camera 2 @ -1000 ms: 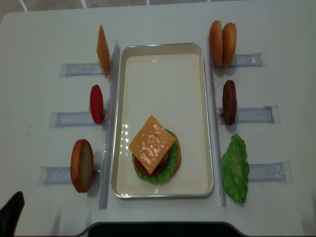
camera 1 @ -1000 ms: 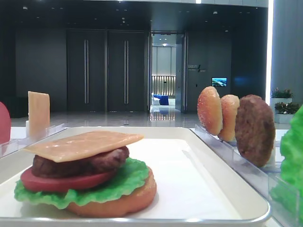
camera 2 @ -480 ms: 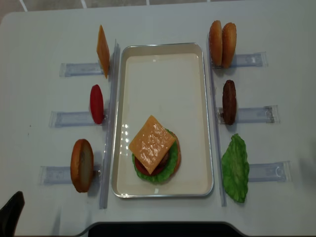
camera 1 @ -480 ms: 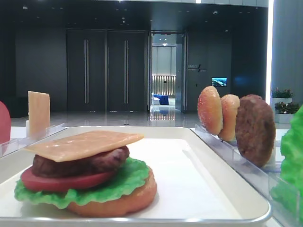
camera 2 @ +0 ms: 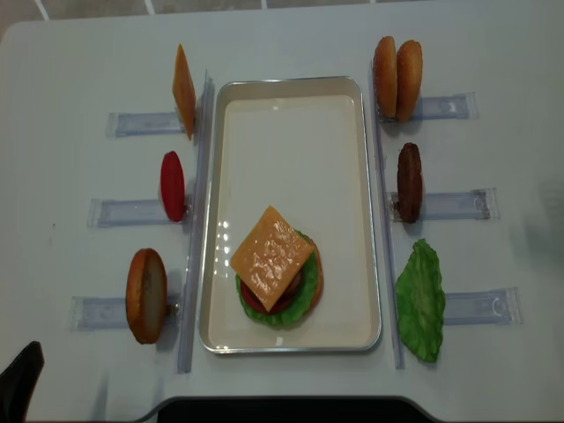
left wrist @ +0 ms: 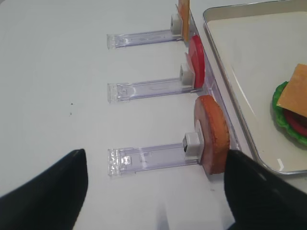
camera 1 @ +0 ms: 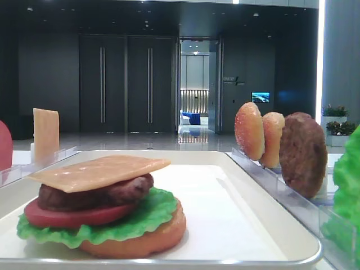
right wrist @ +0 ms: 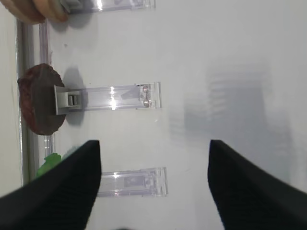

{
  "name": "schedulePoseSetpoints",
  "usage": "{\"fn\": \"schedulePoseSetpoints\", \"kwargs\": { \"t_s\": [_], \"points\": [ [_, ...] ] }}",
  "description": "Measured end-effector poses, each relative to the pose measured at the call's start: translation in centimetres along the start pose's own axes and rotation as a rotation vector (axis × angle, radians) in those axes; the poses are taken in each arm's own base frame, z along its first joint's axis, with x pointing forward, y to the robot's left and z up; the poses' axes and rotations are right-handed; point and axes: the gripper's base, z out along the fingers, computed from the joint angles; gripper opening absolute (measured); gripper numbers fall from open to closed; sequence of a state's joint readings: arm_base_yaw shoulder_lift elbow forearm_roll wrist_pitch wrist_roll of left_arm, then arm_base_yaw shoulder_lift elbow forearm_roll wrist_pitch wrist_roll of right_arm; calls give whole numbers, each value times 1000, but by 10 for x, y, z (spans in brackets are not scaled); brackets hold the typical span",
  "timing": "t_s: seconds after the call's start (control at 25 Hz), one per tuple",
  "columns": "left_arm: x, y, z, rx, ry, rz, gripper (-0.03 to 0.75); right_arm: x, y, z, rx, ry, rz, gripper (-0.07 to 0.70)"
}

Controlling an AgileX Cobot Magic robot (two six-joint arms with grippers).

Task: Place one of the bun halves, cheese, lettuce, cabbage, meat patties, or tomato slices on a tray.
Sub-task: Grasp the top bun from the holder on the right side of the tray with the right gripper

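The white tray (camera 2: 291,115) holds a stack (camera 2: 275,269): flat bun, lettuce, tomato slice, meat patty, and a cheese slice (camera 1: 98,171) on top. Left of the tray, cheese (camera 2: 183,91), a tomato slice (camera 2: 173,185) and a bun half (camera 2: 146,295) stand on edge in racks. To its right stand two bun halves (camera 2: 396,77), a patty (camera 2: 409,181) and lettuce (camera 2: 420,300). My left gripper (left wrist: 158,191) hovers open and empty near the left bun half (left wrist: 213,134). The right gripper (right wrist: 153,187) is open and empty over bare table, right of the patty (right wrist: 41,100).
Clear plastic racks (camera 2: 132,122) stick out sideways from both long sides of the tray, and long clear rails (camera 2: 196,220) run along its edges. The white table's near edge (camera 2: 282,401) lies just below the tray. A dark part of the left arm (camera 2: 19,379) shows at the bottom left.
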State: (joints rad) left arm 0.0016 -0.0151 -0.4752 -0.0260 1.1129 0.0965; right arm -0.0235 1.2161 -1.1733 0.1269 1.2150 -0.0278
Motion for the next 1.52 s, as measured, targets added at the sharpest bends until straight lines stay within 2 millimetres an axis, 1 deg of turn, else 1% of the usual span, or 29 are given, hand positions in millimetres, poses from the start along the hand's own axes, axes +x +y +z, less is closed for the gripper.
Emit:
{"fn": "schedulePoseSetpoints", "kwargs": {
  "t_s": [0.16, 0.28, 0.52, 0.76, 0.88, 1.04, 1.24, 1.44, 1.52],
  "points": [
    [0, 0, 0, 0, 0, 0, 692, -16, -1, 8, 0, 19, -2, 455],
    [0, 0, 0, 0, 0, 0, 692, -24, -1, 14, 0, 33, -1, 455],
    [0, 0, 0, 0, 0, 0, 692, -45, -2, 19, 0, 32, -2, 455],
    [0, 0, 0, 0, 0, 0, 692, -83, -2, 29, -3, 7, -5, 455],
    [0, 0, 0, 0, 0, 0, 692, -104, 0, 33, -23, -16, -3, 455],
    [0, 0, 0, 0, 0, 0, 692, -127, 3, 41, -61, -40, -11, 455],
    [0, 0, 0, 0, 0, 0, 692, -142, 1, 54, -61, -40, -24, 455],
    [0, 0, 0, 0, 0, 0, 692, -146, -4, 77, -32, 10, -28, 455],
    [0, 0, 0, 0, 0, 0, 692, -147, -5, 82, -25, 22, -26, 455]
  ]
}}
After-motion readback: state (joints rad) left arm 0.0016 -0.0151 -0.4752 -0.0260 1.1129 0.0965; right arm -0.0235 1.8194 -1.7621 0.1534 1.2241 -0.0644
